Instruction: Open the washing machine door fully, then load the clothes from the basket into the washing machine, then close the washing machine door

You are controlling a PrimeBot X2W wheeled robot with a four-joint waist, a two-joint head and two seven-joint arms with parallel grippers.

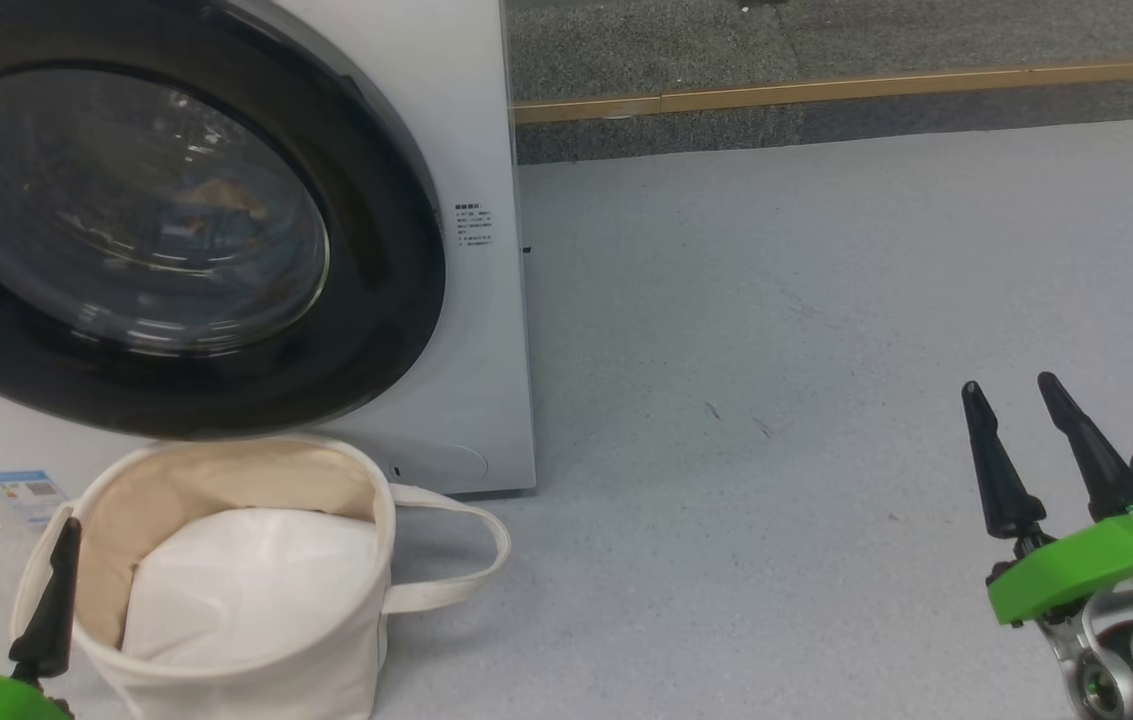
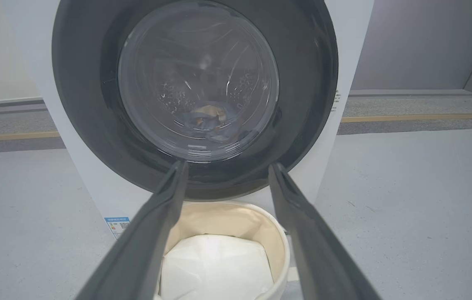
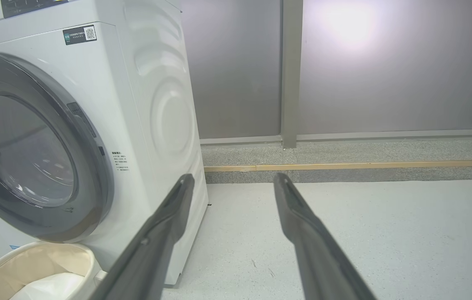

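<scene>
The washing machine door (image 1: 166,220) stands shut at 10 o'clock, the clothes (image 2: 213,121) behind its glass, and the basket (image 1: 326,680) sits at 7 o'clock. The left gripper (image 1: 29,522) and right gripper (image 1: 1009,382) have jaws released.

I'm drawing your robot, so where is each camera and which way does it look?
Head view: from the head, down at the round black-rimmed glass washing machine door and cream canvas basket; left gripper, right gripper show.
Left wrist view: from the left wrist, straight at the door; its dark fingers show.
Right wrist view: from the right wrist, slantwise past the door over grey floor; its fingers show.
Shared: all see door and basket.
</scene>
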